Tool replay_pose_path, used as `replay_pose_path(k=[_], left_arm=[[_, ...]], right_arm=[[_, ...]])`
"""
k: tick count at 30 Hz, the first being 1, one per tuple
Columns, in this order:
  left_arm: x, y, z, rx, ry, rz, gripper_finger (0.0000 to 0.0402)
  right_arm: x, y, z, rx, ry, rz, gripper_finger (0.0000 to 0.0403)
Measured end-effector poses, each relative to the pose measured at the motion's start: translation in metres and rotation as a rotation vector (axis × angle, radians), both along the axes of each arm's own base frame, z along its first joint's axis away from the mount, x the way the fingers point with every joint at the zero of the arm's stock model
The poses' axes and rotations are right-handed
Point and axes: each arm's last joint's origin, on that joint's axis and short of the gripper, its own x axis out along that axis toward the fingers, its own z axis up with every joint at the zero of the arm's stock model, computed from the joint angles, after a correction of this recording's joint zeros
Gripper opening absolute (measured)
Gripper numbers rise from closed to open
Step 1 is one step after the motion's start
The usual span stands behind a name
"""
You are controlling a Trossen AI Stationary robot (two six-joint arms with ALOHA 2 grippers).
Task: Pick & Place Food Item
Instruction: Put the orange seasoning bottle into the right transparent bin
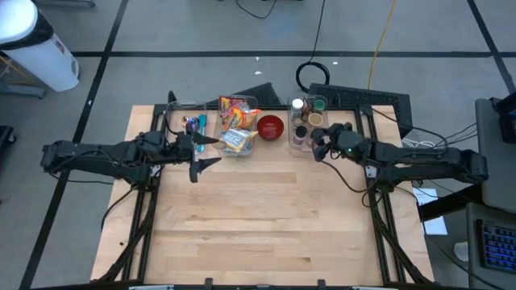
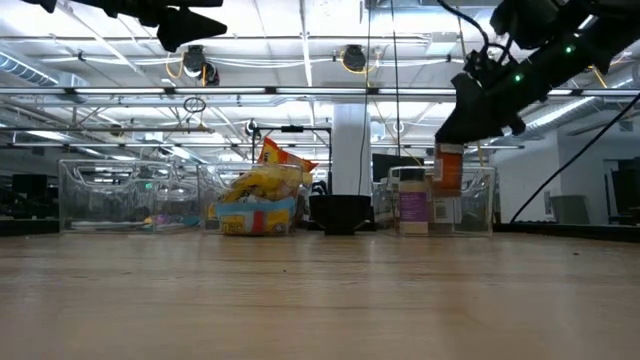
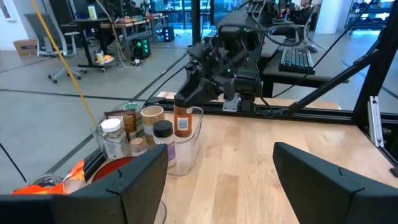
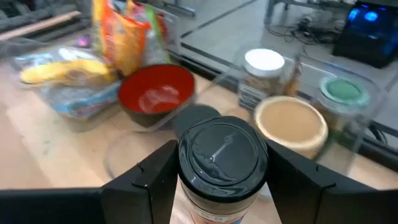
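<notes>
No lettering can be read on any jar label, packet or bin.

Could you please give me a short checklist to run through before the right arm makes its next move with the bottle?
1. Right tool shut on the black-capped bottle: ok.
2. Bottle lifted off the table, over the clear jar bin: ok, per the low view.
3. Bottle clear of the neighbouring jars: cannot tell.
4. Left tool open, empty, apart from the right arm: ok.
5. Red bowl standing free beside the snack bin: ok.
</notes>
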Motion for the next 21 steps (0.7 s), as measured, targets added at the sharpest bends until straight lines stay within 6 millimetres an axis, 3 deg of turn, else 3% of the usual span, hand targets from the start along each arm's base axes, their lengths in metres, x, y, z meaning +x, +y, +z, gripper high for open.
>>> replay_pose_path(k=[8,21], left_arm=[[0.000,0.000,0.000,0.004,0.000,0.000,0.0294],[0.011,0.000,-0.007,0.006,0.035,0.002,0.0287]], right_arm=[[-0.003,-0.001,-0.009,0.016,-0.005,-0.090,0.0194],[0.013,-0.016,-0.032,0.054,0.058,-0.170,0.0194]])
